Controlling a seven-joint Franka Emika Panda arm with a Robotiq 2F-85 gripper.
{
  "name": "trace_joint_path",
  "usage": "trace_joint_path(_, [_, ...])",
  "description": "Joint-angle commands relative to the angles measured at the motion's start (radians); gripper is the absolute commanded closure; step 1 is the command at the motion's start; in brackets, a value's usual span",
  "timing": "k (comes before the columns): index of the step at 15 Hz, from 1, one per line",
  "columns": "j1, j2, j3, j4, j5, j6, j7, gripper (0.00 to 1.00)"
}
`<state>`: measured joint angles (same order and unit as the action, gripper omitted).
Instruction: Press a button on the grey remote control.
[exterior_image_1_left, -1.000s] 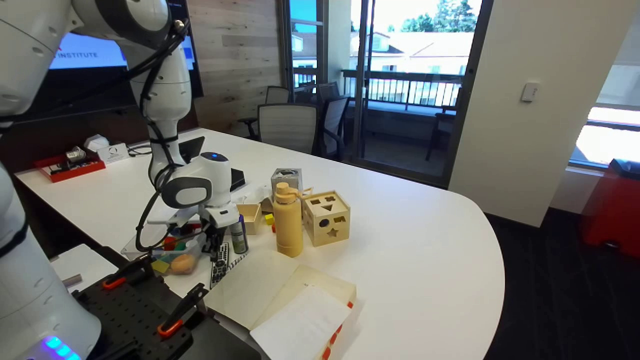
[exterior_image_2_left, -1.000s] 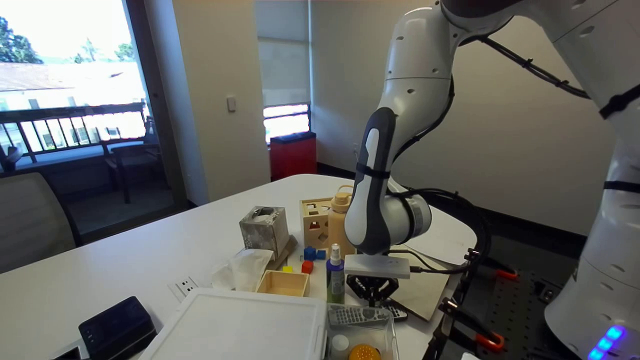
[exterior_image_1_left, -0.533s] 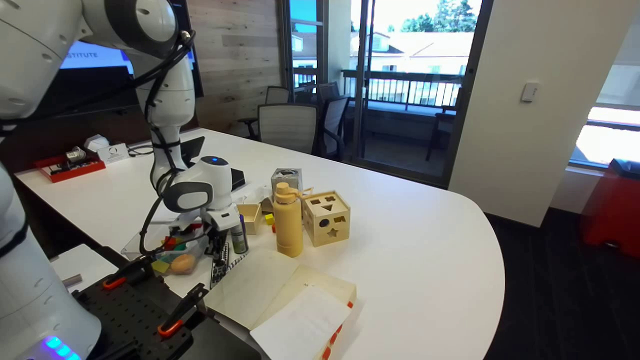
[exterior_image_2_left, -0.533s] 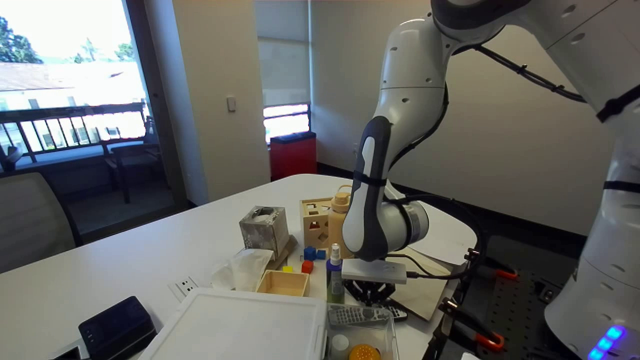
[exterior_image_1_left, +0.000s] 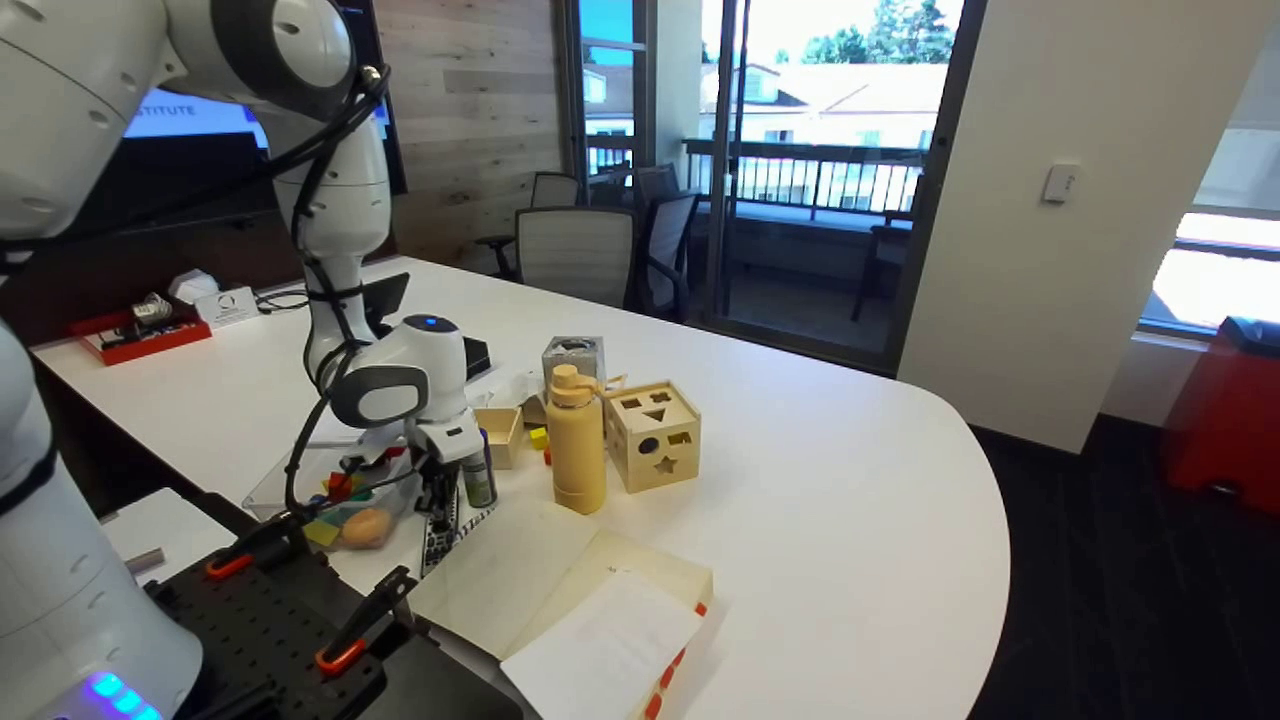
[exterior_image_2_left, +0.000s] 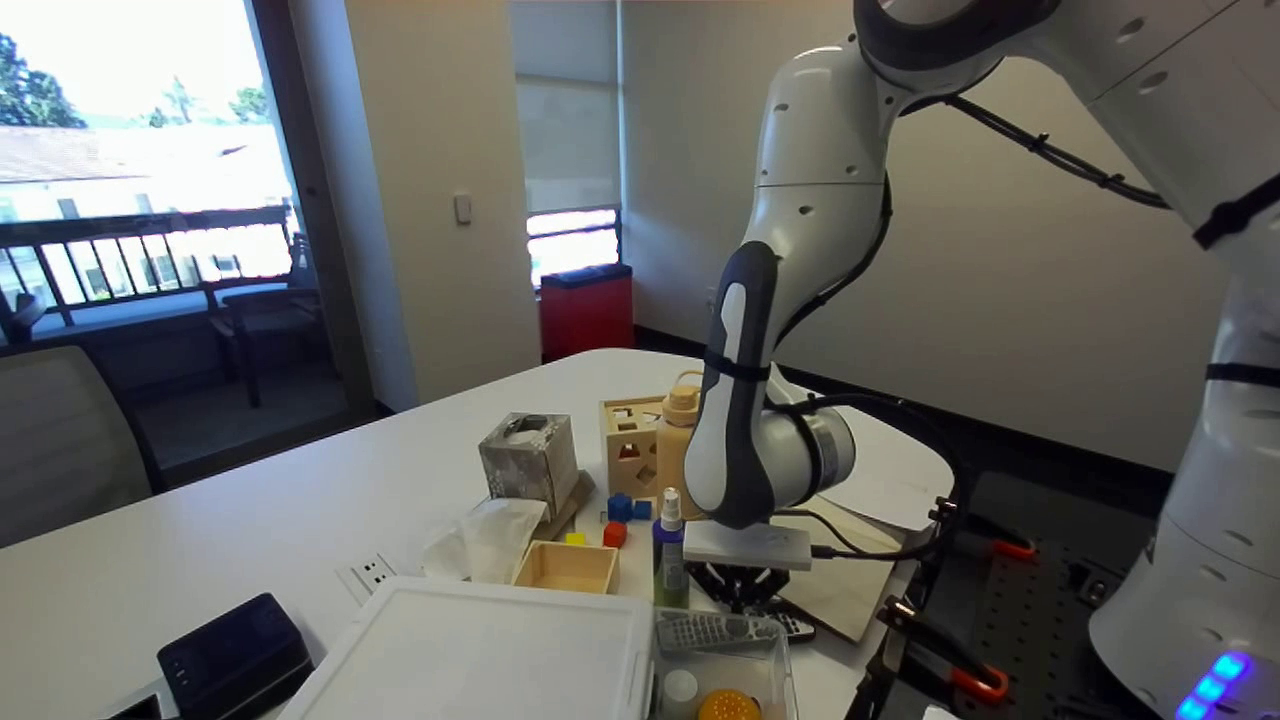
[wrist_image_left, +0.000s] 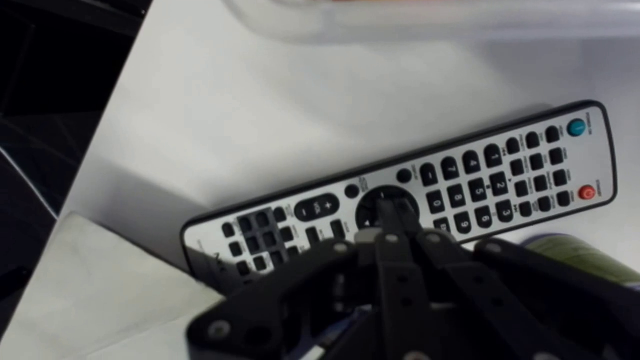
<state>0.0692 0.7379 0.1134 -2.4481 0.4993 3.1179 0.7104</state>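
The grey remote control lies on the white table in the wrist view, with black buttons, a teal button and a red button. It also shows in both exterior views, partly hidden by my gripper. My gripper is shut, its two fingertips together with nothing seen between them. The tips overlap the round black direction pad in the wrist view and hide part of it. In both exterior views the gripper points down low over the remote. I cannot tell whether the tips touch a button.
A clear bin stands along one long side of the remote. A green spray bottle stands close on its other side. A cream folder reaches the remote's end. A yellow bottle and wooden shape box stand farther off.
The arm has come down since one second ago, bringing the gripper lower onto the remote. In the last half second it has moved only slightly. The remote has not visibly moved.
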Motion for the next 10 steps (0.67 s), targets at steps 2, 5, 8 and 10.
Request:
trace_joint_path(2, [0.040, 0.023, -0.029, 0.017, -0.001, -0.006, 0.009, 1.00])
trace_joint_path(5, [0.052, 0.035, -0.035, 0.025, -0.003, -0.018, 0.011, 1.00])
trace_joint_path(8, [0.042, 0.059, -0.029, 0.042, -0.001, -0.027, 0.010, 1.00])
trace_joint_path(10, [0.026, 0.078, -0.021, 0.057, -0.001, -0.038, 0.007, 1.00])
